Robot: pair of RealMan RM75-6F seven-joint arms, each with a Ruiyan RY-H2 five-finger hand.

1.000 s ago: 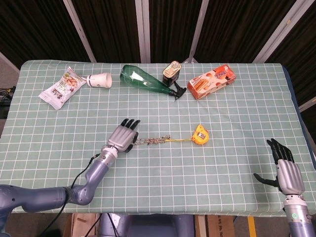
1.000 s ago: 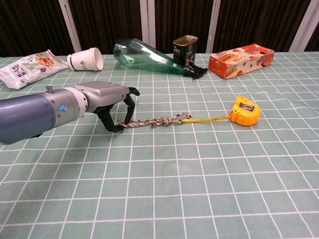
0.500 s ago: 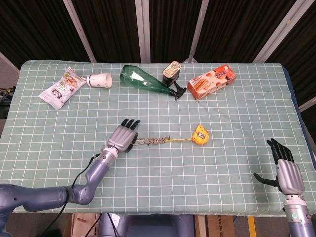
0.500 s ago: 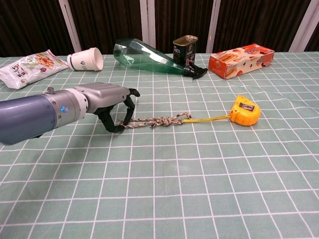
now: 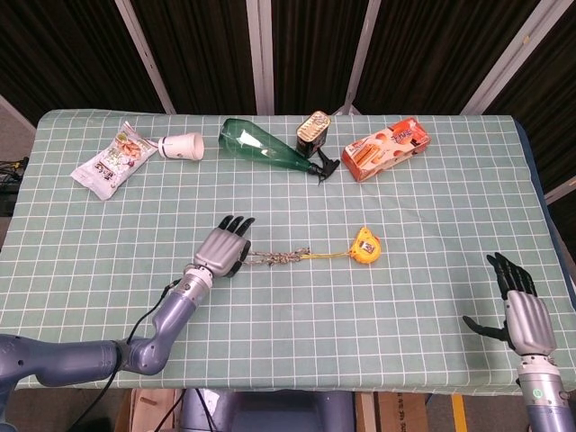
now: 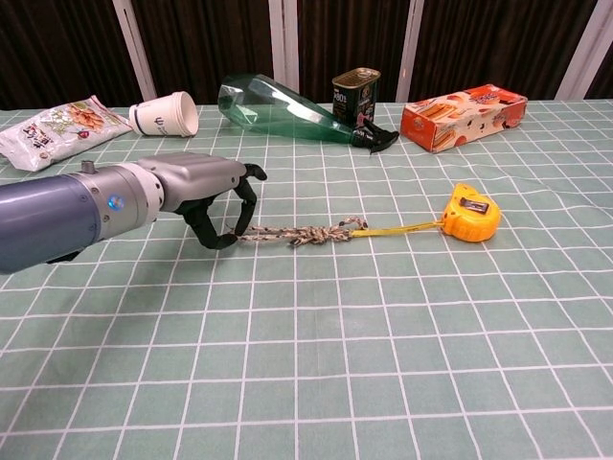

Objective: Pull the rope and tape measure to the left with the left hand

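A braided rope (image 5: 279, 258) (image 6: 297, 233) lies on the green checked table, joined by a thin yellow strip to an orange tape measure (image 5: 365, 245) (image 6: 472, 213) at its right end. My left hand (image 5: 223, 249) (image 6: 206, 192) sits at the rope's left end, fingers curled down, and pinches that end between thumb and fingers. The rope runs nearly straight from the hand to the tape measure. My right hand (image 5: 520, 310) hangs at the table's near right corner, fingers spread, holding nothing; the chest view does not show it.
Along the far side lie a snack bag (image 5: 112, 160), a tipped paper cup (image 5: 183, 146), a green bottle (image 5: 265, 147) on its side, a can (image 5: 312, 129) and an orange box (image 5: 385, 149).
My left hand has barely moved, and the rope lies much as before. The tape measure has barely moved. The right hand is still.
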